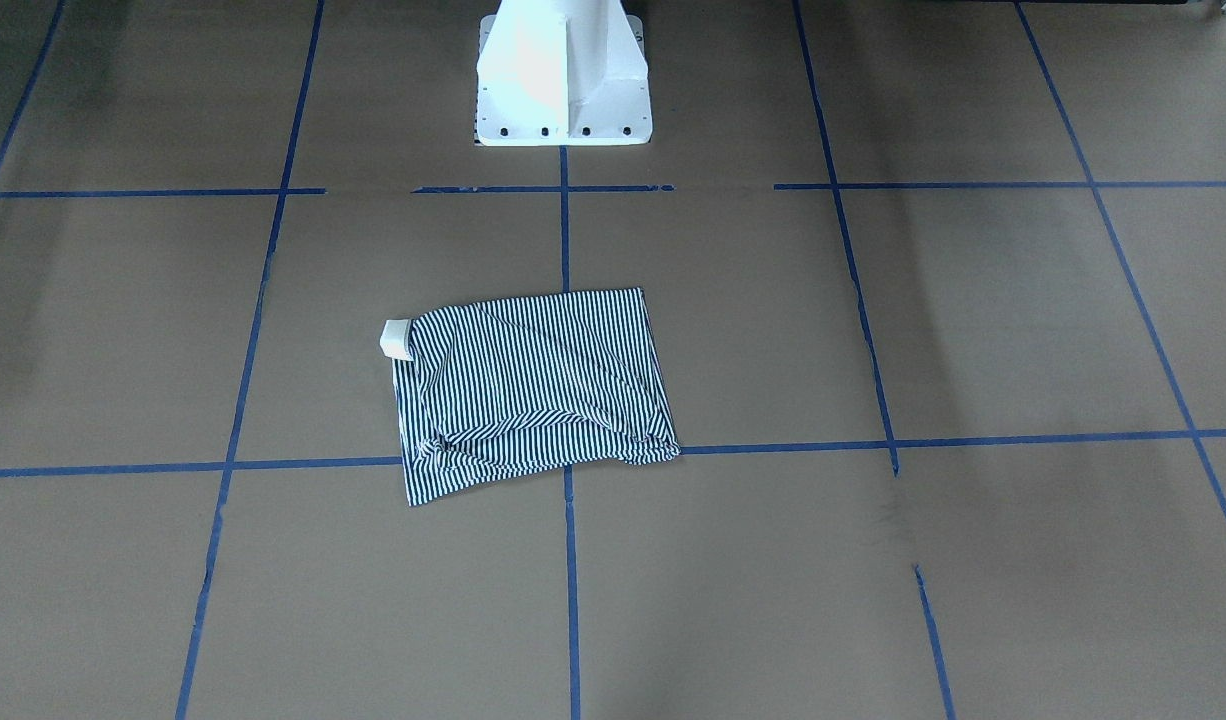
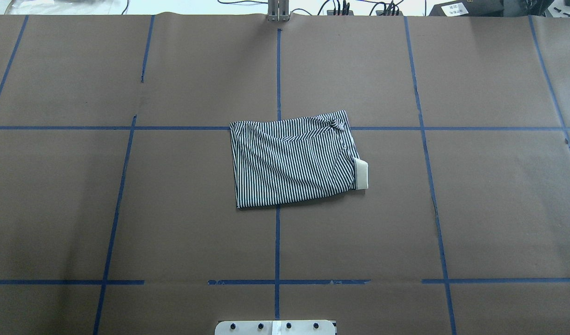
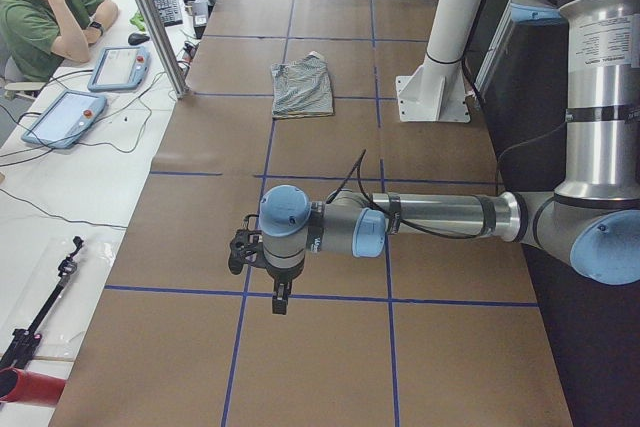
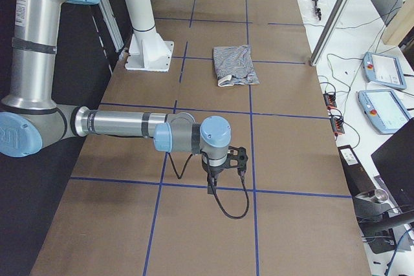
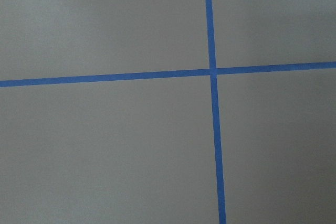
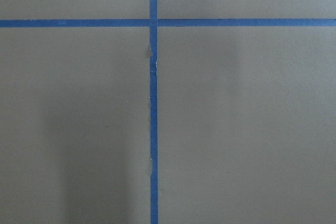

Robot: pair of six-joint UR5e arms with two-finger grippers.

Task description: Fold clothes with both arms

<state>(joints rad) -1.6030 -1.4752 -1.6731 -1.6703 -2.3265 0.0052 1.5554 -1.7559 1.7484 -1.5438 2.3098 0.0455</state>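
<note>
Striped polo shirt (image 2: pixel 294 158) lies folded at mid-desk (image 2: pixel 452 209), cream collar (image 2: pixel 361 173) protruding. Your left hand (image 3: pixel 279 305) and right hand (image 4: pixel 212 189) hang well apart from it; whether spread or pressed together, you cannot tell. Likely risk: regrasping the bunched corner undoes the fold

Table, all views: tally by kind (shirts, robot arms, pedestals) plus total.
Striped polo shirt: 1
Robot arms: 2 (left arm, right arm)
White pedestal: 1
Total: 4
</note>
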